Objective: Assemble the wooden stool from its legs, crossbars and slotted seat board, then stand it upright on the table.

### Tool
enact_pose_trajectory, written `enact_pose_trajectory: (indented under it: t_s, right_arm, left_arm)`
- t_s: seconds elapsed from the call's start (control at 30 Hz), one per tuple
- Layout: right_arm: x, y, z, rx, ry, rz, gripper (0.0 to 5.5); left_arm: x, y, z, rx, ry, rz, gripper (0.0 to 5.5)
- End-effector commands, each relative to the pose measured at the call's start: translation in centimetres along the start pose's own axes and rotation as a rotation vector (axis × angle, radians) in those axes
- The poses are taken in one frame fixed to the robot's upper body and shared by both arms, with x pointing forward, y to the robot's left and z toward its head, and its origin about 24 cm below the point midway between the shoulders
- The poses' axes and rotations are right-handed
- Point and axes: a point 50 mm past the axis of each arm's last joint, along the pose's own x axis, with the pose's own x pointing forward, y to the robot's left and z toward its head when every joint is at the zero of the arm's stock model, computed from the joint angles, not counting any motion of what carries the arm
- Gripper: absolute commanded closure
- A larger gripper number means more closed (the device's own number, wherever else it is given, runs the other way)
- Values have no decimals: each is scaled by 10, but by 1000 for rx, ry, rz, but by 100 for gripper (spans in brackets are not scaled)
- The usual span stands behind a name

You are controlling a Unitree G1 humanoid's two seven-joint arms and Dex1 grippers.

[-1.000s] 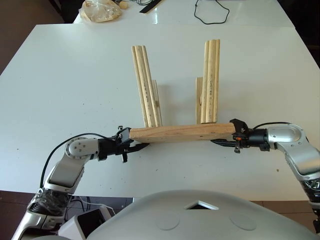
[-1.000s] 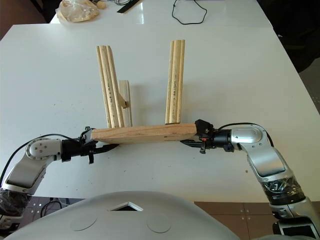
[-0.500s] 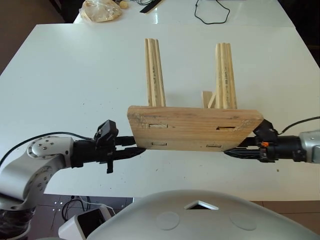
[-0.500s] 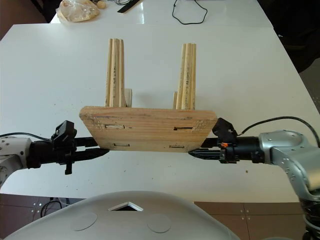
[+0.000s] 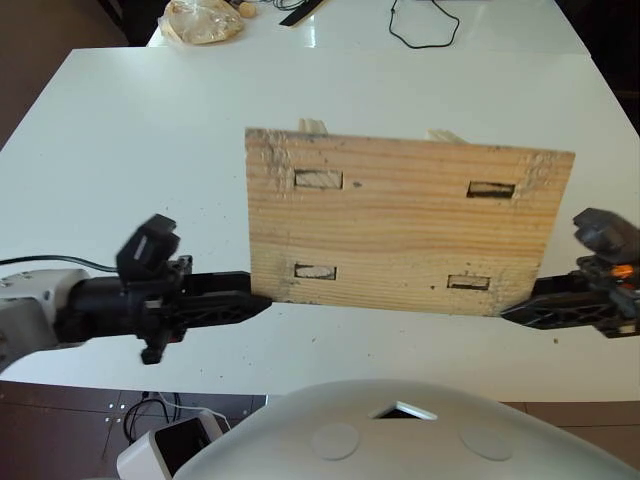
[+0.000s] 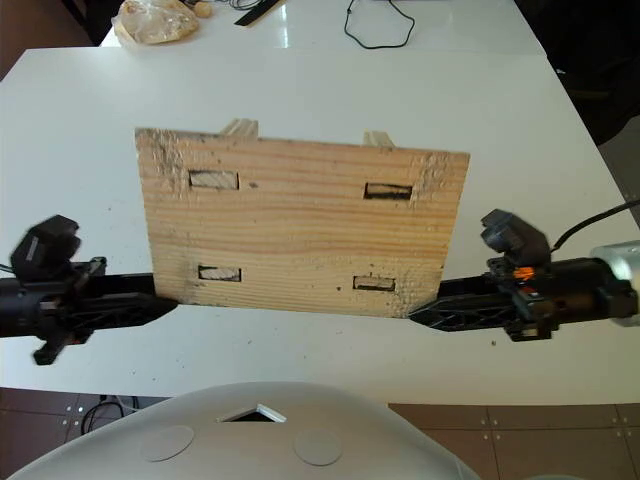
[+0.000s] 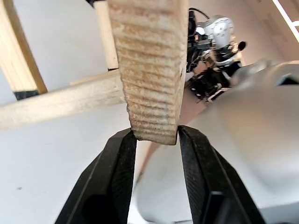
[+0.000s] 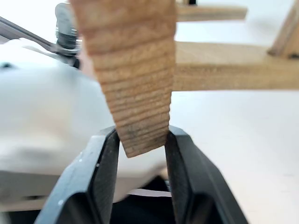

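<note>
While you are holding the pale wooden slotted seat board (image 5: pixel 405 225) tipped up over the near edge of the white desk (image 5: pixel 130 130), its four-slot face is looking straight at the head camera. The left jaws are clenching its lower left corner and the right jaws its lower right corner. Both wrist views are showing each pair biting only the very tip of the end grain. With so little wood pinched, I judge the board could be pivoting or sliding out. Any uneven travel between your two arms would be twisting it. A slip would be dropping the stool onto the desk and perhaps working the joints loose. The board is hiding nearly everything behind it. Only the tips of the light wooden legs (image 5: pixel 312 126) are peeking over its far edge, and the left wrist view is catching one plain wooden crossbar (image 7: pixel 56 100). You cannot tell whether the leg ends are touching the desk, nor whether the tenons are sitting fully in their slots.
</note>
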Motion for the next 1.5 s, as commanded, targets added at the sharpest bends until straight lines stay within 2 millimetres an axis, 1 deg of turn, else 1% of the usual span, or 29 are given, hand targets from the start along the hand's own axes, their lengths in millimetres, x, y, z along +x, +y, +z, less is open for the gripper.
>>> enact_pose_trajectory:
  t_s: [0.03, 0.13, 0.17, 0.23, 0.27, 0.33, 0.4, 0.47, 0.57, 0.67, 0.73, 0.83, 1.0, 1.13, 1.2, 1.3, 1.4, 1.5]
  right_arm:
    - [-4, 101, 50, 27, 144, 273, 415]
    - [-7, 103, 55, 133, 134, 267, 415]
    - [-7, 101, 55, 162, 128, 269, 415]
    - [-4, 87, 52, 196, 129, 264, 415]
    - [0, 73, 44, 198, 133, 253, 415]
    - [11, 47, 27, 193, 131, 236, 415]
    - [20, 32, 15, 177, 117, 230, 415]
    - [23, 25, 11, 172, 99, 229, 415]
    - [24, 19, 8, 174, 71, 229, 415]
    - [20, 21, 11, 186, 55, 261, 415]
    - [19, 18, 10, 204, 42, 267, 415]
    - [20, 10, 3, 262, 23, 275, 415]
    - [19, 4, -1, 323, 15, 300, 415]
    - [23, -10, -4, 325, -14, 265, 415]
    - [27, -21, -3, 322, -32, 239, 415]
    - [33, -34, -1, 318, -43, 206, 415]
    - [36, -45, 1, 336, -63, 191, 415]
    - [37, -48, 4, 325, -69, 169, 415]
  left_arm:
    - [-7, -57, 59, -127, 228, -194, 416]
    - [-14, -63, 68, -279, 258, -210, 416]
    - [-13, -63, 68, -311, 266, -217, 416]
    - [-11, -56, 62, -323, 265, -207, 416]
    - [-8, -49, 53, -305, 256, -204, 416]
    - [4, -33, 25, -249, 217, -163, 416]
    - [17, -23, 4, -213, 156, -113, 416]
    - [24, -18, -4, -193, 105, -85, 416]
    - [31, -16, -5, -146, 59, -69, 416]
    - [32, -15, -1, -110, 40, -65, 416]
    - [33, -15, 0, -104, 38, -66, 416]
    - [34, -15, 0, -109, 62, -63, 416]
    - [32, -19, -1, -151, 132, -84, 416]
    - [30, -14, -6, -215, 164, -55, 416]
    - [29, -7, -15, -264, 181, 11, 416]
    - [30, -3, -24, -273, 211, 42, 416]
    - [30, -1, -26, -270, 212, 40, 416]
    - [30, 0, -23, -260, 210, 32, 416]
